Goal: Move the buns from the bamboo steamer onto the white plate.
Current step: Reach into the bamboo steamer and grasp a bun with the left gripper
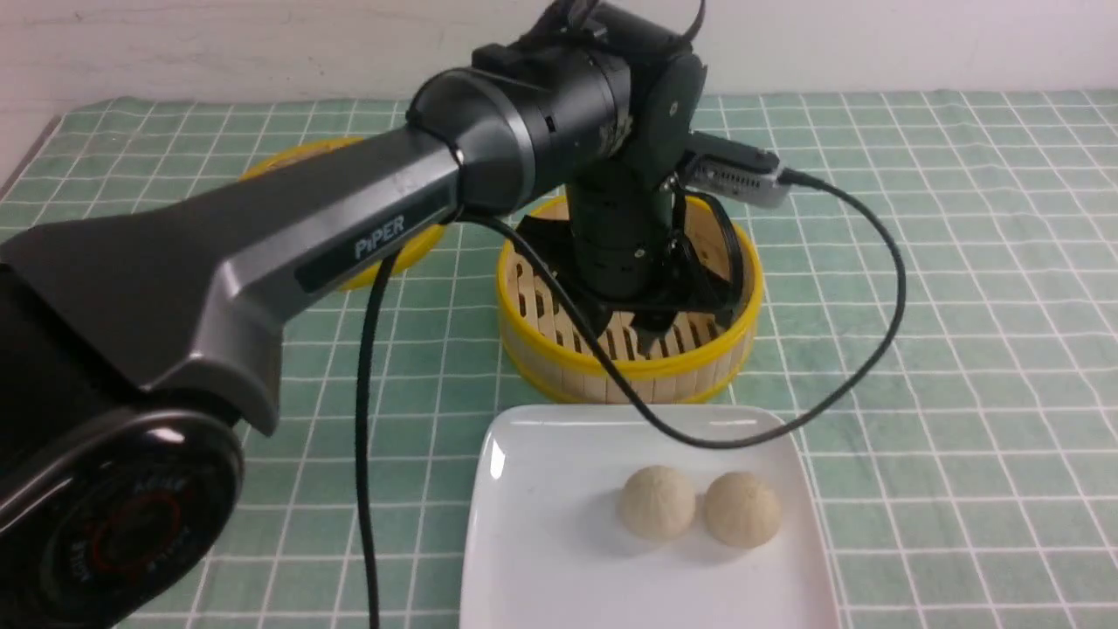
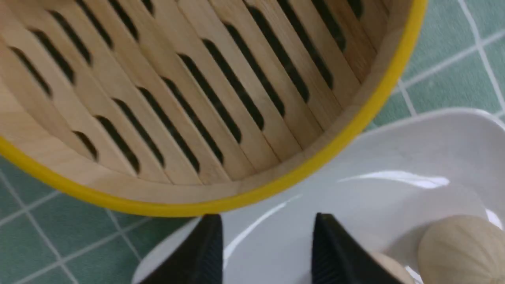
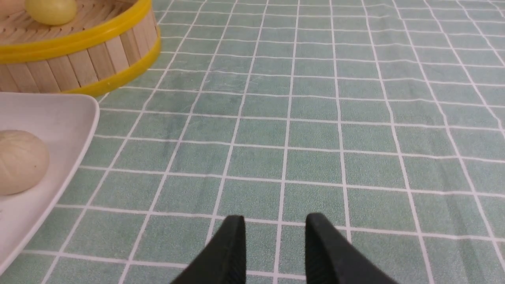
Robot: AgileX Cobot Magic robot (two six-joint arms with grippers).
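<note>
Risk: left fingers (image 2: 268, 217) catch the yellow-rimmed round bamboo steamer (image 1: 629, 384) if lowered too near its rim. Pale yellow round dough bun (image 3: 51, 10), inside it, may roll if pinched off-centre. 2 beige dough balls (image 1: 699, 507) sit nearer the robot than those fingers, on the glossy white plate (image 1: 559, 559). Left arm reaches forward, wrist over steamer, fingers downward, parted, empty.

You have a basket (image 1: 629, 384) of pale, dry-looking wood with visible grain on its floor slats, bound by smooth yellow rims with a soft sheen, while the plate (image 1: 559, 524) is smooth, white and glossy enough to throw bright streaks of light back at you. The tan dough balls (image 1: 741, 510) look matt and faintly rough, and the pale yellow one (image 3: 53, 10) looks smoother to you. Under them you see a green checked surface (image 1: 943, 349), mostly matt and faintly grainy.
</note>
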